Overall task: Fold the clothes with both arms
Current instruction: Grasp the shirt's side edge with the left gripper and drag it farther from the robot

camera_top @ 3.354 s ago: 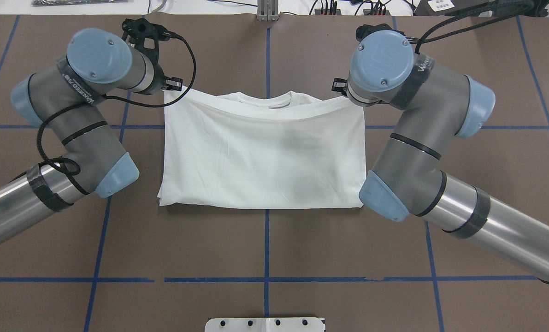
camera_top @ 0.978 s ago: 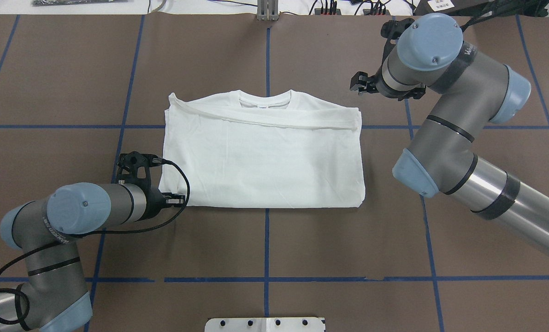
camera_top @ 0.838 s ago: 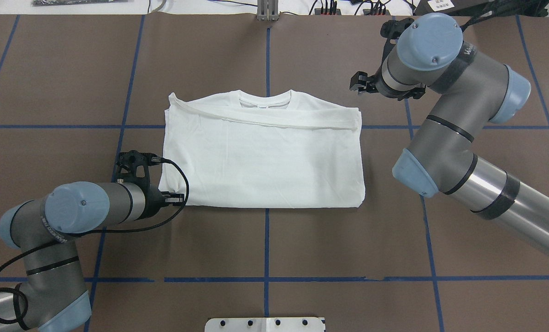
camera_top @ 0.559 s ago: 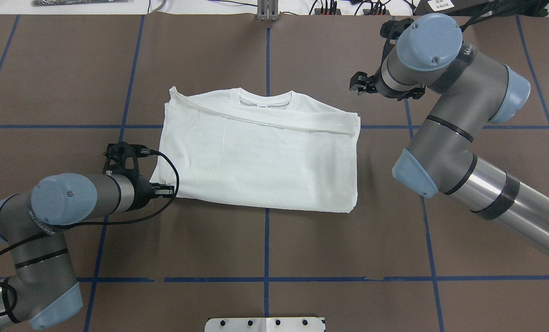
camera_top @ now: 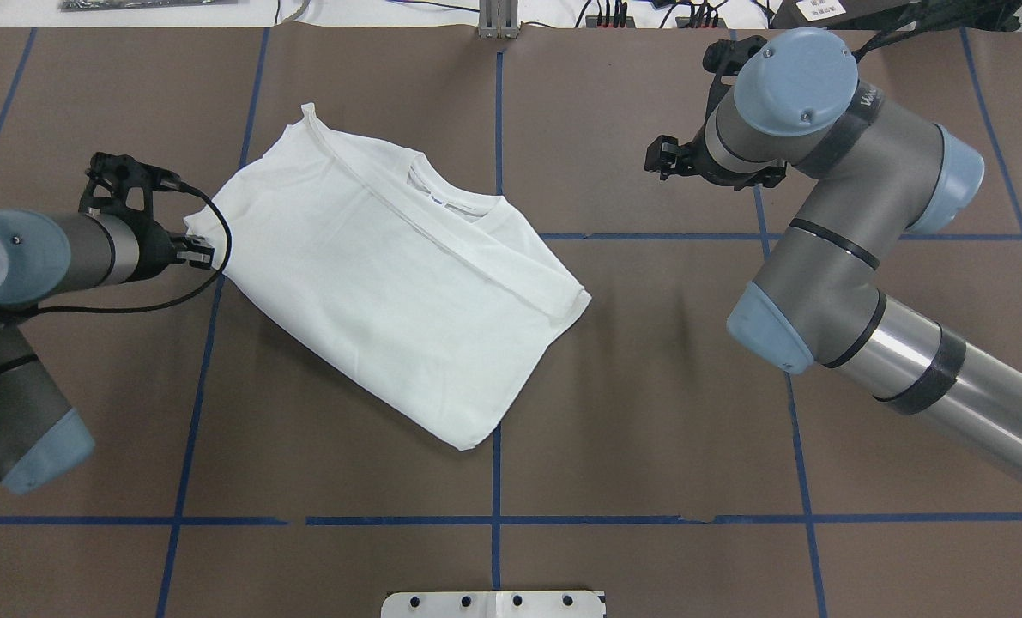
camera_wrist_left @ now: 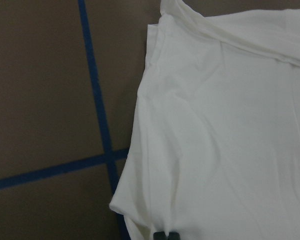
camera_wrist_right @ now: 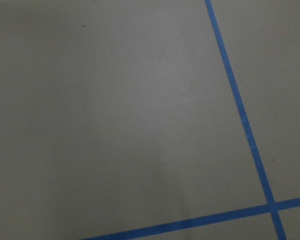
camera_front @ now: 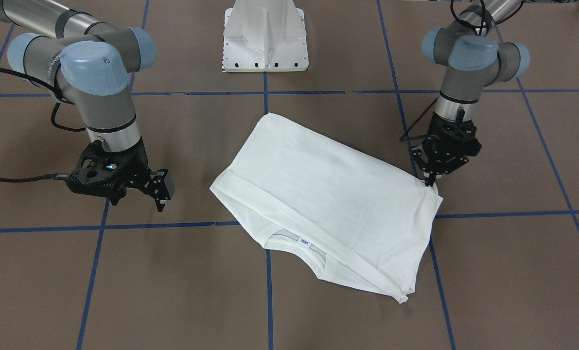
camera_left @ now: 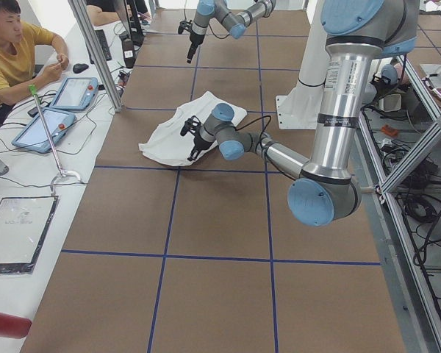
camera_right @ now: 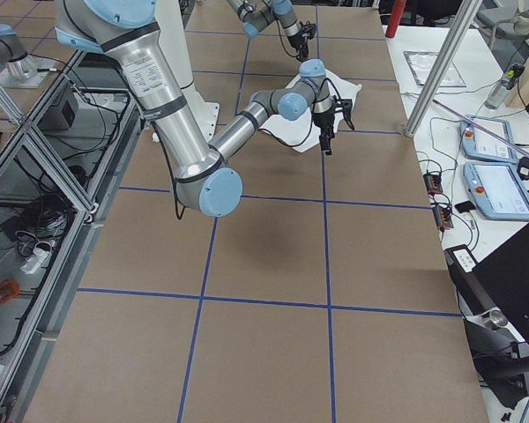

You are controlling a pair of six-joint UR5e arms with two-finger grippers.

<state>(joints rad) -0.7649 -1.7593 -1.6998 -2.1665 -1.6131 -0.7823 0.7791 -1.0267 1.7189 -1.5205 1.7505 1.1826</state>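
Observation:
The white T-shirt (camera_top: 390,283) lies folded and turned diagonally on the brown table, collar and small neck label (camera_top: 434,199) facing up. Printed text shows on my right arm. My left gripper (camera_top: 205,251) is shut on the shirt's left corner, low over the table. In the front view it (camera_front: 430,183) pinches that corner of the shirt (camera_front: 328,194). The left wrist view shows shut fingertips (camera_wrist_left: 166,235) on the cloth (camera_wrist_left: 230,125). My right gripper (camera_top: 655,160) is open and empty, clear of the shirt at the far right; it also shows in the front view (camera_front: 163,194).
The white pedestal (camera_front: 265,34) stands at the robot's side of the table (camera_top: 493,603). Blue tape lines (camera_wrist_right: 240,115) cross the brown table cover. An operator (camera_left: 15,59) sits by tablets (camera_left: 55,121) beyond the table's far side.
My left gripper closed on the shirt's near left corner and dragged it left and away, swinging the shirt diagonal. My right gripper had let go and has stayed still over the last second.

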